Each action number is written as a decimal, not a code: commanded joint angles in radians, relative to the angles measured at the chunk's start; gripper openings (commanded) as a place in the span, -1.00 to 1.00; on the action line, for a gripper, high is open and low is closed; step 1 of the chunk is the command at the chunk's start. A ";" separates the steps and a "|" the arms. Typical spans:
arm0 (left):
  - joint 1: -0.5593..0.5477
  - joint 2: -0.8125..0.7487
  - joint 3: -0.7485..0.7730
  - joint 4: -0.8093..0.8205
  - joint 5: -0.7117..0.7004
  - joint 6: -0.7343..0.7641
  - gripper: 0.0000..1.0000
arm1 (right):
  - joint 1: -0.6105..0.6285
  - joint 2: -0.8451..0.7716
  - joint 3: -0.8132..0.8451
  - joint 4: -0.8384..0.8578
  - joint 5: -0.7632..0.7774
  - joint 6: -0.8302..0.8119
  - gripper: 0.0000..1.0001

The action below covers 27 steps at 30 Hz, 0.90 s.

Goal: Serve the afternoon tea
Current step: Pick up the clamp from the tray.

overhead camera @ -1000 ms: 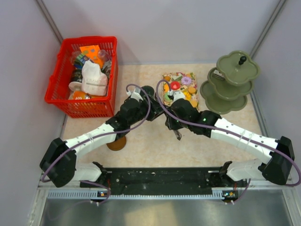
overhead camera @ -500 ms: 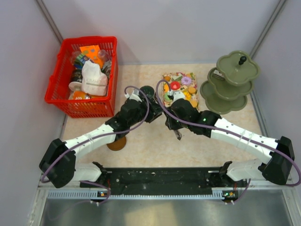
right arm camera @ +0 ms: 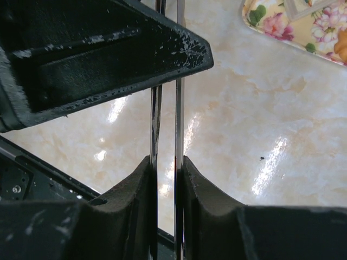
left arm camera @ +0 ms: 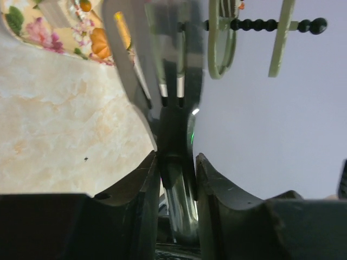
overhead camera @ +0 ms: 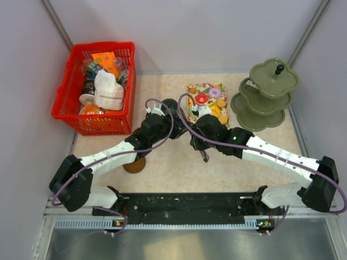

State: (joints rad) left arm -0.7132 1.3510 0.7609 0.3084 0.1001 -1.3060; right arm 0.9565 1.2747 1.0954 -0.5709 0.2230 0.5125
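Note:
Toy pastries and doughnuts lie on a floral tray at the table's centre back. The olive-green three-tier stand holds a small item at the back right and shows in the left wrist view. One brown saucer lies partly under the left arm. My left gripper and right gripper meet in front of the tray. Both are shut on the thin metal tongs, whose tip pokes out below the right gripper. I cannot make out the mugs clearly.
A red plastic basket of mixed clutter stands at the back left. Grey walls close in the table on three sides. The tray's corner shows in the right wrist view. The black arm mount runs along the near edge.
The left arm has shifted slightly to the right. The left gripper has closed further on the tongs and the right stays closed on them, both in the same place.

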 commanded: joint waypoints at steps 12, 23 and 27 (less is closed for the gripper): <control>0.001 -0.004 -0.074 0.248 0.007 -0.102 -1.00 | 0.018 0.100 0.172 -0.076 0.009 -0.008 -0.44; 0.000 -0.004 -0.090 0.285 0.024 -0.150 -1.00 | 0.018 0.176 0.267 -0.162 0.032 0.009 -0.37; 0.000 -0.012 -0.091 0.284 0.021 -0.153 -1.00 | 0.018 0.196 0.281 -0.175 0.030 0.009 -0.39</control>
State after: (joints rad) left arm -0.7074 1.3510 0.6746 0.5034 0.0963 -1.4353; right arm 0.9600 1.4509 1.3193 -0.7597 0.2481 0.5087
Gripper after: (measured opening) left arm 0.317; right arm 0.313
